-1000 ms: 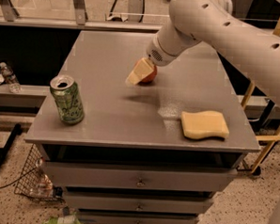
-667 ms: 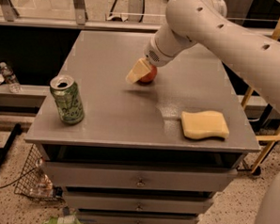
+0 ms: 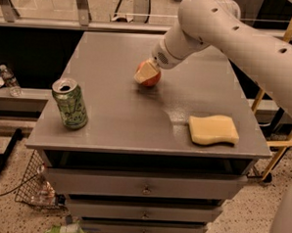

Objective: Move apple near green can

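1. Looking down from the camera view, a grey table (image 3: 116, 119) stands on a stack of drawers (image 3: 144, 189), and a thick white arm (image 3: 229, 29) reaches in from the upper right.
2. At the arm's end, the gripper (image 3: 147, 73) sits over the middle of the tabletop, a little toward the far edge, and points down and to the left.
3. The jaws are closed onto the apple (image 3: 153, 80). One pale finger (image 3: 145, 72) lies flat against the fruit's near-left face, and the other is hidden behind it.
4. The red apple shows below and to the right of that finger, with a dark shadow right under it. Whether it rests on the table or hangs just above it cannot be told.
5. The green can (image 3: 70, 103) stands upright near the front left corner, well apart from the apple, with its silver top and dark opening showing.
6. A yellow wavy-edged sponge (image 3: 213, 130) lies flat near the front right edge, apart from both the apple and the can.
7. Off the table to the left, a clear bottle (image 3: 9, 80) sits on a low ledge, and a wire basket (image 3: 34, 186) stands on the floor.
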Controlling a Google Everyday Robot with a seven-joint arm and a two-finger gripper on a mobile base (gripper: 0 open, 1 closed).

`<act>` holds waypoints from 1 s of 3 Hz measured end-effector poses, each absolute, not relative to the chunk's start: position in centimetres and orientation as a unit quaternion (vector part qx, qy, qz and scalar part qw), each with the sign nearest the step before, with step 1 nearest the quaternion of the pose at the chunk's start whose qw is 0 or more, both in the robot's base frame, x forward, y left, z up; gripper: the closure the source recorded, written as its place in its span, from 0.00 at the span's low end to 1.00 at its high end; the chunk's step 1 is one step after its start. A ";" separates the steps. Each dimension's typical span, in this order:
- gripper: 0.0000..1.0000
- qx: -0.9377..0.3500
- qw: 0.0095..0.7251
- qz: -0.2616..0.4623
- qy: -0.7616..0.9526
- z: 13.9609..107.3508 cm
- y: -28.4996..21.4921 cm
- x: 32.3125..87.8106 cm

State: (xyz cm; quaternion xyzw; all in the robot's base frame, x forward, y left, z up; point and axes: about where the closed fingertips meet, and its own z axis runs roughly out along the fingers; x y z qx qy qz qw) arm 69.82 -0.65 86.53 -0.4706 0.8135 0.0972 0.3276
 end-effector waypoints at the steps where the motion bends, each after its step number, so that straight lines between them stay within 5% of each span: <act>1: 0.96 -0.499 0.352 0.135 0.780 90.3 -0.7 67.5; 3: 1.00 -0.661 0.332 0.225 0.635 94.7 3.0 57.5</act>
